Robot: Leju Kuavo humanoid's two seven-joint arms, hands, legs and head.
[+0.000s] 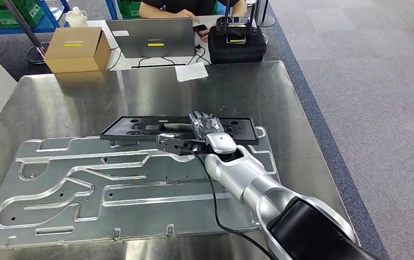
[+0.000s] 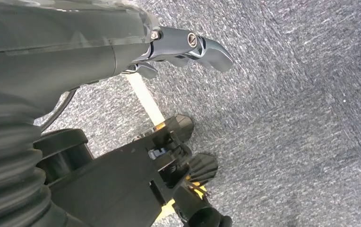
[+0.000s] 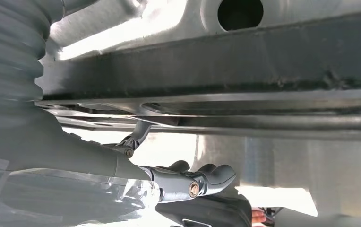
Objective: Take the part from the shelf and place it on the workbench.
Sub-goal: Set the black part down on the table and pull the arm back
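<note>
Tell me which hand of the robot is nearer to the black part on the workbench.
Right. The right hand lies on the black part; the left hand hangs beside the body above the carpet, away from it.

Counter (image 1: 280,92): brushed steel, dull sheen. Large plate (image 1: 112,189): bright machined metal with grooves. Part (image 1: 140,129): matt black plastic. Box (image 1: 77,49): plain cardboard. Floor (image 2: 301,94): rough grey carpet. Right hand (image 1: 206,123): glossy under clear film.

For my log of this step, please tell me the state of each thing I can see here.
Flat black plastic part: lies on the workbench, its near edge over the aluminium plate, right robot hand on it.
Large grooved aluminium plate: flat on the steel workbench.
Grey laptop: open.
Brown cardboard box: closed.
Left robot hand: holds nothing, over grey carpet.
</note>
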